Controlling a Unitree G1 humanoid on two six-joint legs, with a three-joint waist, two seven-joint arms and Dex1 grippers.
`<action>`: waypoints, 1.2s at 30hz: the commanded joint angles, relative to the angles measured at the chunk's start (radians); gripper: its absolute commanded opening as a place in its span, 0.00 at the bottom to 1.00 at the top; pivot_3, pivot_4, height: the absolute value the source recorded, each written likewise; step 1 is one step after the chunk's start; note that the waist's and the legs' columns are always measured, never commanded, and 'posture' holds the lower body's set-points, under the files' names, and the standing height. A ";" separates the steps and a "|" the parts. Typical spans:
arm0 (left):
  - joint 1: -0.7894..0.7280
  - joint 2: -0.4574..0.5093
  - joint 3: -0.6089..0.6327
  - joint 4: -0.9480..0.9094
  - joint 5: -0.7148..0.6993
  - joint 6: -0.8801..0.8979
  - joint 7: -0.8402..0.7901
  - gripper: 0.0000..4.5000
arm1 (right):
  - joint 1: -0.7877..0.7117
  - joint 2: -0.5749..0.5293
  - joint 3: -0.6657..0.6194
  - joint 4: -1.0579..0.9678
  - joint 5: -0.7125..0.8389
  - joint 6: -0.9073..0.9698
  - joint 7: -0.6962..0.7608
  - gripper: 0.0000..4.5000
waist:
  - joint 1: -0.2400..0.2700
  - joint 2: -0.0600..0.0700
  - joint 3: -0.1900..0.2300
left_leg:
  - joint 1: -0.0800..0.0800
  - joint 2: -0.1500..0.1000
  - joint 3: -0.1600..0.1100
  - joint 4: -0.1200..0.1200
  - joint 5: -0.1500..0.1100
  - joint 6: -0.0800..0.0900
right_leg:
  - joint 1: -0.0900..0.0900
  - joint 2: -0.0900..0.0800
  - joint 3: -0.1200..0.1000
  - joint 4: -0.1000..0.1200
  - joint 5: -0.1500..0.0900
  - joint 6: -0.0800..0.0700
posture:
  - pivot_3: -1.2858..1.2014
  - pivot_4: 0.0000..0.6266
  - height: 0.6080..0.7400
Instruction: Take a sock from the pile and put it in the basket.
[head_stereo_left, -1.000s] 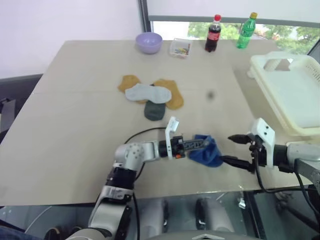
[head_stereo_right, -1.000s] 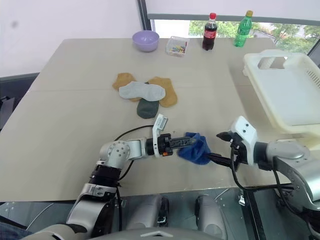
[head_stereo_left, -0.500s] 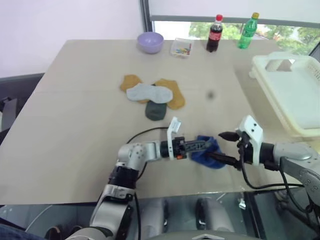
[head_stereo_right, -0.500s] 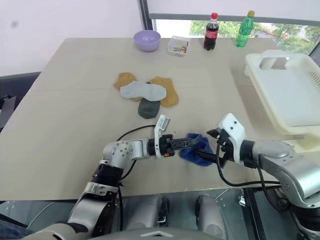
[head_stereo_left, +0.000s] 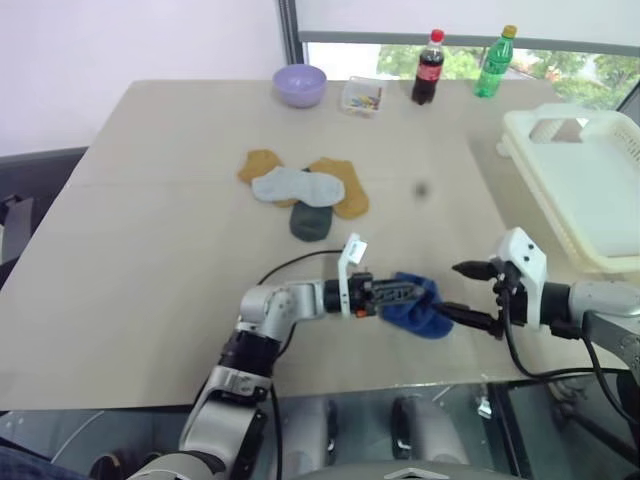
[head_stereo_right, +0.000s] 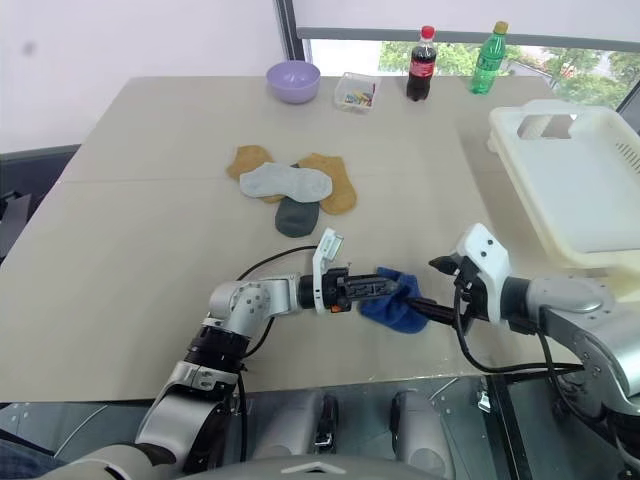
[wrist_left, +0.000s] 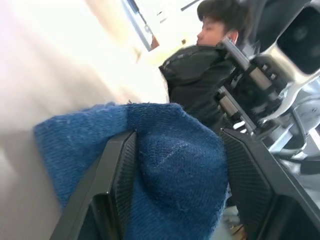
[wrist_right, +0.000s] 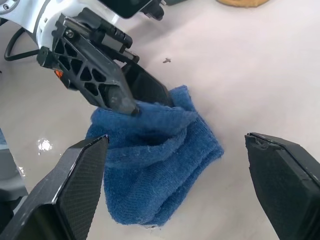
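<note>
Socks first: a crumpled blue terry sock (head_stereo_left: 415, 305) is pinched between the two black fingers of the left gripper (head_stereo_left: 400, 293), held low at the near edge of the beige tabletop (head_stereo_left: 150, 250), roughly 4 o'clock in the head view. From the left wrist camera, blue cloth is seen bunched between both finger pads (wrist_left: 117, 175), so that gripper is clamped on it, about half spread.

Just at 3 o'clock of the sock, the right gripper (head_stereo_left: 470, 295) is spread about as wide as it gets, with nothing gripped. Its lower finger looks to be right against the sock's edge, but whether it is actually touching can't be told. In its own wrist view the sock is framed between the two fingers (wrist_right: 75, 190).

The pile of mustard-yellow, light grey and dark green short socks (head_stereo_left: 303, 193) is left at about 11 o'clock of the held sock, well apart. The large cream-white slotted plastic basket (head_stereo_left: 575, 180) is parked at the table's right edge, around 2 o'clock.
</note>
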 joint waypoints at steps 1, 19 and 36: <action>0.013 0.001 -0.014 -0.026 -0.003 0.003 -0.022 0.78 | 0.009 -0.008 -0.022 -0.011 0.002 -0.023 0.000 1.00 | 0.001 0.000 0.000 | 0.000 0.000 0.000 0.000 0.000 0.000 | 0.000 0.000 0.000 0.000 0.000 0.000 | 0.52 0.24 0.95; 0.026 0.006 0.050 -0.078 -0.123 0.089 -0.105 0.99 | -0.053 0.126 -0.016 -0.013 0.083 0.063 -0.155 1.00 | -0.001 0.000 0.000 | 0.002 0.001 0.000 0.001 0.000 0.000 | 0.001 0.001 0.001 0.002 0.000 0.000 | 0.52 0.24 0.95; 0.029 -0.008 0.046 -0.052 -0.106 0.065 -0.098 0.99 | -0.003 0.133 0.007 0.029 0.131 0.207 -0.221 1.00 | -0.001 0.000 0.000 | 0.002 0.000 0.001 0.001 0.000 0.000 | 0.001 0.001 0.002 0.002 0.000 0.000 | 0.52 0.24 0.95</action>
